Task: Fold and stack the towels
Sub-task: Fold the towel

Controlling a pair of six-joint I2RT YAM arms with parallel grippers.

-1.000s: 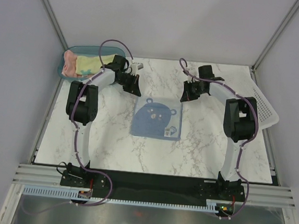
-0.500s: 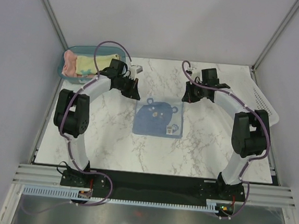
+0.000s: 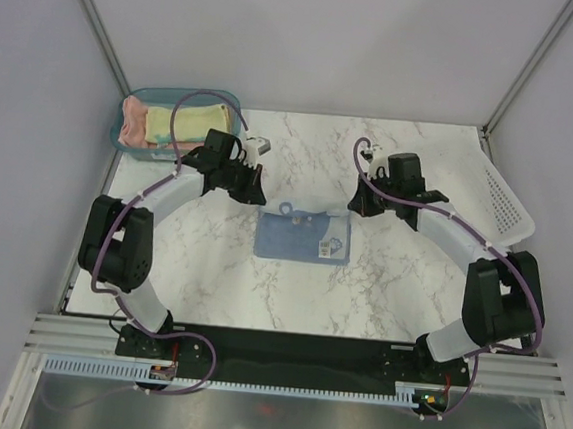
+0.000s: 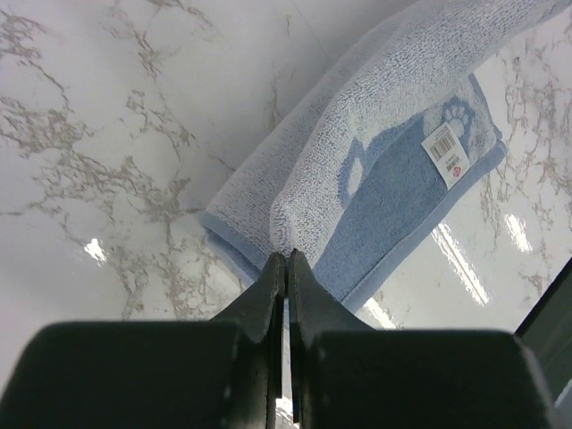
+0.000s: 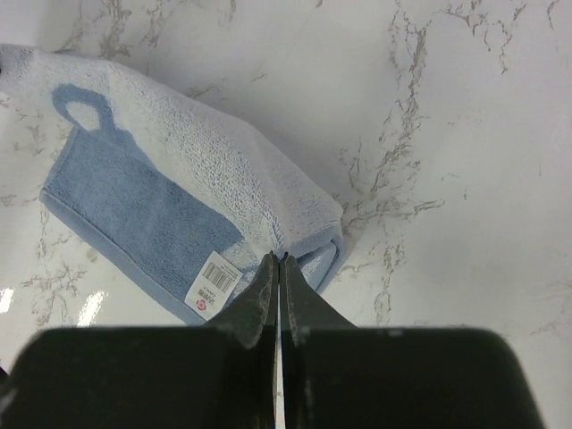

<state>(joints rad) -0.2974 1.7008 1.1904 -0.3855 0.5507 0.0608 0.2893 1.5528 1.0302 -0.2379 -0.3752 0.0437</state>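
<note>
Two corners of the light blue towel (image 3: 301, 241) are pinched, one in each gripper. That is why its far edge stands off the marble table (image 3: 202, 267) as a raised roll while the near part lies flat. I judge the cloth is held mid-fold, so the far half can be carried over the near half. The left gripper (image 4: 286, 255) has its jaws pressed together on the left far corner. The cloth bunches right at its fingertips and runs away ahead and to the right of them, and a white label (image 4: 445, 154) lies on the flat part further out. The right gripper (image 5: 279, 257) is clamped likewise on the right far corner, with the towel spreading ahead and to its left. Holding both corners level should keep the fold line straight.

Each arm bows outward with its elbow out to its own side. The forearms angle inward toward the towel, and the wrists tip down so the fingers meet the cloth low over the table. The grippers sit apart with the towel's width between them.

Well off to the left of the left gripper, the salmon-pink towel (image 3: 131, 121) and the yellow towel (image 3: 179, 123) lie bunched in the teal bin (image 3: 192, 93), not yet folded.
</note>
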